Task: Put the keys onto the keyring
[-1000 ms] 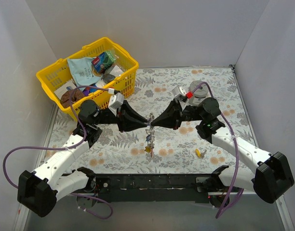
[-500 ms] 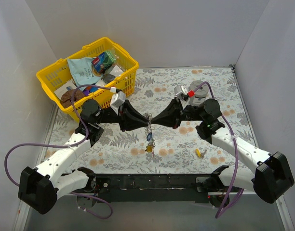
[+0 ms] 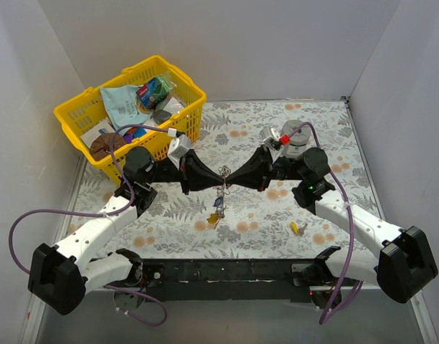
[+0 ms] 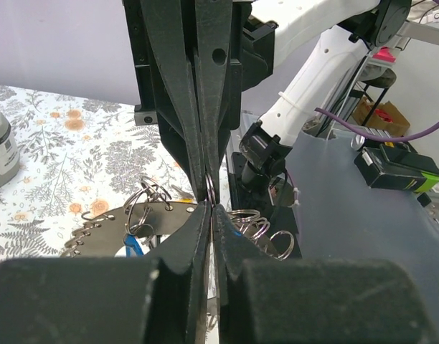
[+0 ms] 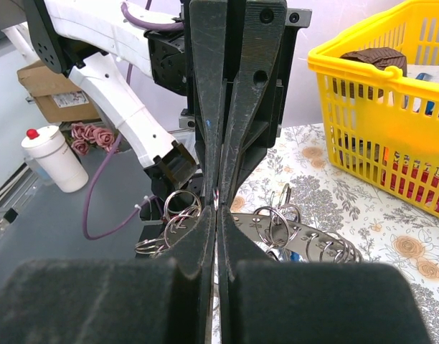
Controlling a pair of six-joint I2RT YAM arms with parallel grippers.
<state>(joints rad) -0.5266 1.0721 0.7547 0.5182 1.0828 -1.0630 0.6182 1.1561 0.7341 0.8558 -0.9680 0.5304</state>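
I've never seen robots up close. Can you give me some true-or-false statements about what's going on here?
1. The left gripper and right gripper meet tip to tip. True.
2. The bunch of keys lies flat on the table. False: it hangs from the keyring pinched between the grippers.
3. The yellow basket is empty. False: it holds packets.
4. One yellow key lies alone near the right arm. True.
5. The right gripper is wide open. False: it is shut on the keyring.

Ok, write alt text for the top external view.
The left gripper and right gripper meet tip to tip above a floral table, both shut on a shiny silver keyring with small coloured-headed keys dangling below. A yellow plastic basket stands back left.
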